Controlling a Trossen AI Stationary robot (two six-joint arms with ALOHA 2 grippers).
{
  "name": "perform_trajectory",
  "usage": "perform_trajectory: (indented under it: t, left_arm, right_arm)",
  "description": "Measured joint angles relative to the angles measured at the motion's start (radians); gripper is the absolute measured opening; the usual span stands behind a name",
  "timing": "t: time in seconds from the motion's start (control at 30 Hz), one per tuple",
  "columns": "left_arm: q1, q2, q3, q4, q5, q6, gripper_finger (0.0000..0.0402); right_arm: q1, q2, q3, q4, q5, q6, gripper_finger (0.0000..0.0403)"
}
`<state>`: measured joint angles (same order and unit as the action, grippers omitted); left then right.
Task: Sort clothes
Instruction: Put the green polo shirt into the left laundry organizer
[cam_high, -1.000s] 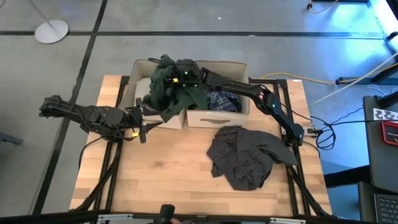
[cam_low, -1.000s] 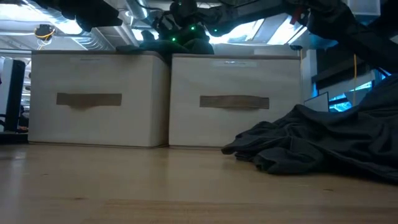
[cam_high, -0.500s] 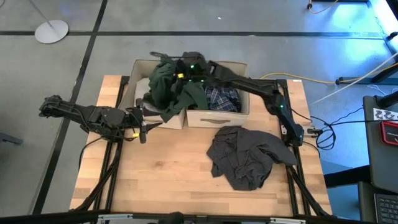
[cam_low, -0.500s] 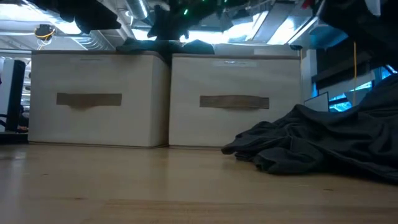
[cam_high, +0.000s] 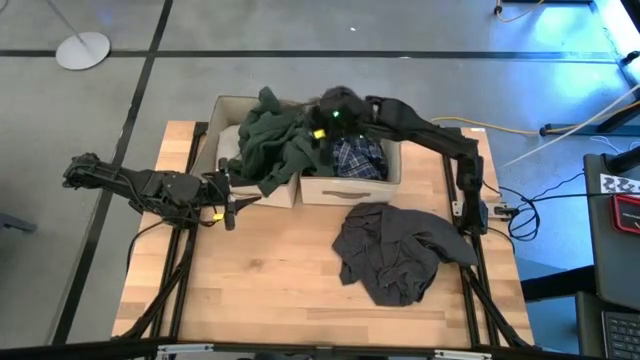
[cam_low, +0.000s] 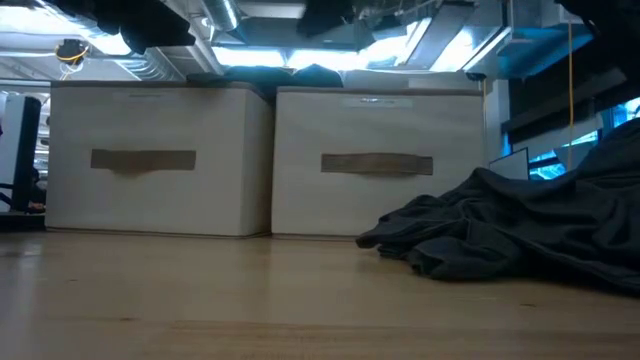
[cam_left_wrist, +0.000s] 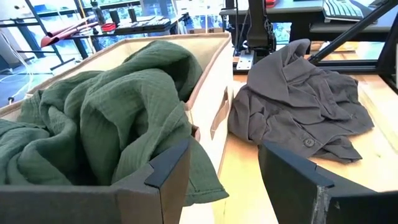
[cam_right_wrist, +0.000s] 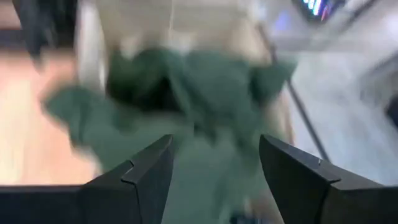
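The dark green garment lies heaped on the left beige box, one fold hanging over the box's front wall; it also shows in the left wrist view. The white garment shows beneath it in that box. The plaid garment lies in the right box. The dark grey garment lies crumpled on the table. My right gripper is open and empty above the boxes' far side, the green garment ahead of it. My left gripper waits open by the left box's front.
The two beige boxes stand side by side at the table's far edge, each with a handle strap on its front wall. Bare wood lies at the table's near left. The grey garment fills the near right.
My right gripper has gone up and toward the table's right, from over the left box to over the right box's far side. The green garment, bunched under it a second ago, now lies free, spread over the left box with a fold over the front wall.
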<state>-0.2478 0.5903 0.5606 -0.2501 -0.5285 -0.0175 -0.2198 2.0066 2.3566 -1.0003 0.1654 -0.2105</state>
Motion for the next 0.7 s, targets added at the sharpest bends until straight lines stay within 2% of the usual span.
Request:
perform_trajectory:
  t: [0.17, 0.27, 0.37, 0.53, 0.7]
  left_arm:
    - [0.0, 0.0, 0.0, 0.0, 0.0, -0.003, 0.018]
    - [0.0, 0.0, 0.0, 0.0, 0.0, -0.003, 0.018]
    - [0.0, 0.0, 0.0, -0.001, 0.0, -0.004, 0.018]
    - [0.0, 0.0, 0.0, -0.002, 0.0, -0.004, 0.018]
    - [0.0, 0.0, 0.0, -0.002, 0.0, 0.003, 0.018]
  right_arm:
    - [-0.003, 0.014, -0.008, -0.293, 0.001, 0.049, 0.0237]
    - [-0.006, 0.016, -0.061, -0.397, 0.062, 0.057, 0.0237]
    - [-0.01, 0.018, -0.13, -0.395, 0.077, 0.06, 0.0237]
    - [-0.006, 0.018, -0.216, -0.346, -0.069, -0.001, 0.0237]
    - [-0.002, 0.019, -0.24, -0.238, -0.119, -0.033, 0.0237]
